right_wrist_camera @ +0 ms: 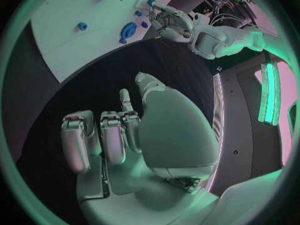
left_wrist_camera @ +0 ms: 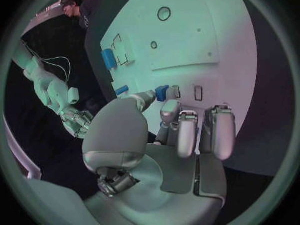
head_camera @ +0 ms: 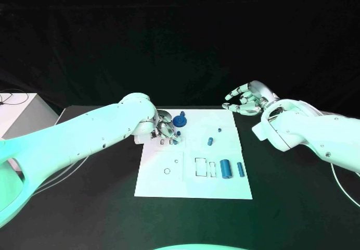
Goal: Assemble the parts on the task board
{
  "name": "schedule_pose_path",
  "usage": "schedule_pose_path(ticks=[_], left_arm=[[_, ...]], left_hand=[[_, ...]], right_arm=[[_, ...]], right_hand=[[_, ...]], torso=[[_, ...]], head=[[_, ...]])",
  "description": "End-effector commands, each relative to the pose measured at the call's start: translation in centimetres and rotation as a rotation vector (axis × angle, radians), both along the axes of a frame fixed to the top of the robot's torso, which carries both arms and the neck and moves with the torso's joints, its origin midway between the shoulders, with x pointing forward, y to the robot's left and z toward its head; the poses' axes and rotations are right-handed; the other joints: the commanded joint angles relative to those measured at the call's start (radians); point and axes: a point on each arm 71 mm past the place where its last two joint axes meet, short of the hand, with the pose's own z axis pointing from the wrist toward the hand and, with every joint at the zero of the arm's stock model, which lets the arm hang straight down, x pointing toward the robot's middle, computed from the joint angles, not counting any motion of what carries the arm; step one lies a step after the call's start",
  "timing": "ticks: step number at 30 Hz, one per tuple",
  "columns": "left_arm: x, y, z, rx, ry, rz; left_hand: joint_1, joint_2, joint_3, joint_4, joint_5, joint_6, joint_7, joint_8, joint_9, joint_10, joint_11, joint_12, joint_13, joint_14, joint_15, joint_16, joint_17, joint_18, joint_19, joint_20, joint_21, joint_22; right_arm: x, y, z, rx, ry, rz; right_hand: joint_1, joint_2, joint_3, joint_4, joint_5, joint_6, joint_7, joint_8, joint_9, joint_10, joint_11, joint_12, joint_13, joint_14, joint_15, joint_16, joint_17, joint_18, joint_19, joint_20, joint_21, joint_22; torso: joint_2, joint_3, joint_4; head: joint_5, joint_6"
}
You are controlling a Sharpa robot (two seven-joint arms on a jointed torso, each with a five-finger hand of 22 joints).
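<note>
a small blue part (left_wrist_camera: 162, 92) is pinched by the left robot hand (head_camera: 163, 130) at the white board's (head_camera: 195, 182) upper left, apparently for seating, while the right robot hand (head_camera: 247, 100) is kept curled, empty, off the board.

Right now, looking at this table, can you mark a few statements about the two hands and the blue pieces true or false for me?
1. The right hand holds nothing. True.
2. The left hand hangs over bare black table, far from the task board. False: it is over the board's far left part, its fingers pinching a small blue part.
3. Two blue cylinders lie side by side on the board's near right part. True.
4. The round blue part sits in the right hand. False: it lies on the board, close to the left hand.
</note>
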Motion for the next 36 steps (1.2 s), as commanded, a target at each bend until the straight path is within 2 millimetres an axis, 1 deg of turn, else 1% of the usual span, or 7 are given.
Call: schedule_pose_path(ticks=[1, 9, 17, 25, 28, 30, 36], left_arm=[[-0.1, -0.2, 0.0, 0.004, 0.011, -0.015], [-0.2, -0.2, 0.0, -0.008, 0.022, -0.014], [-0.3, 0.1, 0.0, -0.028, 0.026, 0.0], [-0.4, 0.7, 0.2, -0.056, 0.025, 0.025], [-0.4, 1.0, 0.4, -0.077, 0.008, 0.047], [-0.4, 1.1, 0.5, -0.092, -0.006, 0.064], [-0.4, 1.5, 0.8, -0.118, -0.031, 0.095]], left_hand=[[0.016, -0.01, 0.054, -0.02, 0.0, -0.005, -0.003, 0.009, 0.02, -0.008, -0.001, -0.01, -0.008, 0.105, -0.008, 0.003, 0.263, -0.011, -0.004, -0.008, -0.006, 0.041], [0.021, -0.024, 0.17, -0.085, 0.005, -0.005, -0.01, 0.02, 0.065, -0.007, -0.008, -0.02, -0.015, 0.105, -0.014, 0.003, 0.263, -0.011, -0.006, -0.013, -0.008, 0.039], [0.013, -0.014, 0.276, -0.171, 0.028, -0.009, -0.017, 0.048, 0.128, 0.002, -0.016, -0.024, -0.012, 0.105, -0.021, 0.003, 0.263, -0.011, -0.007, -0.02, -0.01, 0.039], [-0.033, -0.018, 0.339, -0.232, 0.166, -0.016, -0.022, 0.092, 0.219, 0.018, -0.021, -0.025, -0.003, 0.105, -0.027, 0.003, 0.263, -0.012, -0.002, -0.026, -0.007, 0.046], [-0.044, -0.02, 0.352, -0.244, 0.204, -0.011, -0.024, 0.098, 0.237, 0.028, -0.024, -0.019, 0.007, 0.105, -0.03, 0.003, 0.263, -0.014, 0.004, -0.027, -0.004, 0.054], [-0.057, -0.029, 0.364, -0.256, 0.266, 0.002, -0.028, 0.102, 0.254, 0.047, -0.028, -0.006, 0.026, 0.105, -0.034, 0.003, 0.263, -0.016, 0.012, -0.03, 0.002, 0.067], [-0.08, -0.043, 0.378, -0.274, 0.35, 0.027, -0.037, 0.102, 0.279, 0.072, -0.038, 0.009, 0.051, 0.105, -0.043, 0.003, 0.263, -0.018, 0.019, -0.038, 0.006, 0.076]], right_arm=[[0.0, 0.1, 0.0, -0.014, 0.004, 0.012], [0.1, 0.1, 0.0, -0.015, 0.005, 0.008], [0.1, 0.1, -0.1, -0.016, 0.004, 0.006], [0.1, 0.0, -0.1, -0.017, 0.005, 0.004], [0.2, 0.0, -0.1, -0.017, 0.005, 0.003], [0.2, 0.0, -0.1, -0.017, 0.005, 0.002], [0.2, -0.1, -0.1, -0.018, 0.005, 0.001]], right_hand=[[-0.011, -0.003, 0.007, 0.002, 0.006, -0.005, 0.0, 0.0, 0.002, 0.007, -0.001, -0.006, 0.171, 0.106, -0.005, 0.006, 0.263, -0.014, 0.106, -0.004, 0.002, 0.263], [-0.012, -0.003, 0.007, 0.001, 0.005, -0.005, 0.0, 0.0, 0.002, 0.007, -0.001, -0.006, 0.171, 0.106, -0.005, 0.006, 0.263, -0.014, 0.106, -0.003, 0.002, 0.263], [-0.012, -0.003, 0.008, 0.001, 0.006, -0.005, 0.0, 0.0, 0.002, 0.007, -0.001, -0.006, 0.17, 0.106, -0.005, 0.006, 0.263, -0.014, 0.106, -0.003, 0.002, 0.263], [-0.012, -0.003, 0.008, 0.001, 0.006, -0.005, 0.0, 0.0, 0.002, 0.007, -0.001, -0.006, 0.17, 0.106, -0.005, 0.006, 0.263, -0.014, 0.106, -0.003, 0.002, 0.263], [-0.013, -0.003, 0.009, 0.0, 0.006, -0.006, 0.0, 0.001, 0.002, 0.005, -0.001, -0.007, 0.169, 0.106, -0.005, 0.006, 0.263, -0.014, 0.106, -0.003, 0.002, 0.263], [-0.013, -0.003, 0.009, 0.0, 0.006, -0.006, 0.0, 0.001, 0.002, 0.005, -0.001, -0.007, 0.169, 0.106, -0.005, 0.006, 0.263, -0.014, 0.106, -0.003, 0.002, 0.263], [-0.013, -0.003, 0.009, 0.0, 0.006, -0.006, 0.0, 0.001, 0.002, 0.005, -0.001, -0.007, 0.169, 0.106, -0.005, 0.006, 0.263, -0.014, 0.106, -0.003, 0.002, 0.263]], torso=[[0.0, 0.0003, 0.0004], [0.0, 0.0007, 0.0007], [0.0, 0.0007, -0.0003], [0.001, 0.0002, 0.0007], [0.0, 0.0, 0.002], [0.001, 0.0, 0.0023], [0.002, -0.0002, 0.001]], head=[[-0.002, -0.001], [-0.001, -0.003], [0.0, -0.001], [-0.002, 0.002], [-0.001, 0.001], [-0.001, 0.001], [0.002, 0.001]])
